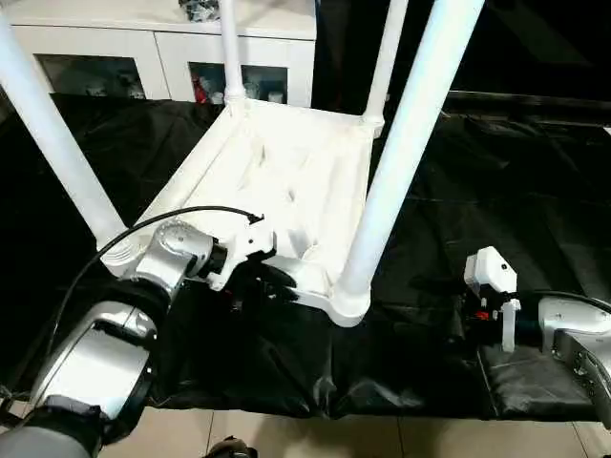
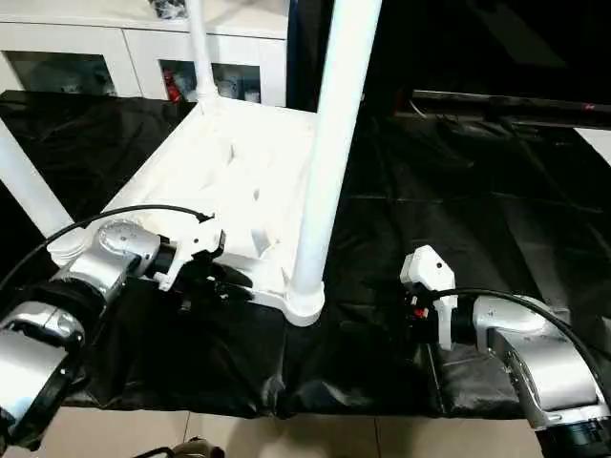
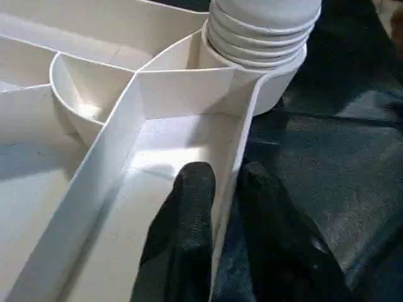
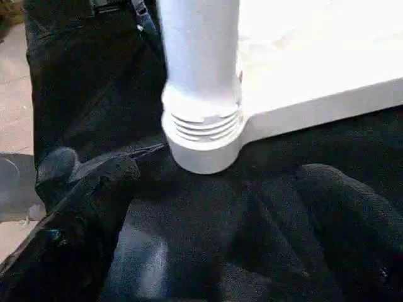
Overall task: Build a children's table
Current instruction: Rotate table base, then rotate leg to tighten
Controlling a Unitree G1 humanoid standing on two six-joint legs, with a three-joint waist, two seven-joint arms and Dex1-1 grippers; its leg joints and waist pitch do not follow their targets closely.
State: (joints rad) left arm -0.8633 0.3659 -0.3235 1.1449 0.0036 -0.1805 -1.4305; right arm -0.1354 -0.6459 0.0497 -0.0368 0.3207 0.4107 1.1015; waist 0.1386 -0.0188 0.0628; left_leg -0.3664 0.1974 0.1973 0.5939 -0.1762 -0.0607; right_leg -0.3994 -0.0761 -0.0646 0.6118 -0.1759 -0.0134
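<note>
There is one all-white plastic children's table, and it lies upside down on the big work table with the black cover. Four long white tube legs stand up from its corners: one at the near right corner, one at the near left corner, and two at the far corners. The underside faces up, with thin white ribs making little boxes and a round cup shape near the corner. Each leg has ridged rings at its foot where it sits in a round socket. All four legs are cut off at the top, so their ends cannot be seen. There are two grippers. The left gripper has its two black fingers squeezed on the table's thin near rim, one finger inside and one outside. The right gripper rests low over the black cover near the right leg, its two fingers wide apart and holding nothing. A white cabinet with glass doors stands behind, and what is inside is hard to make out.
</note>
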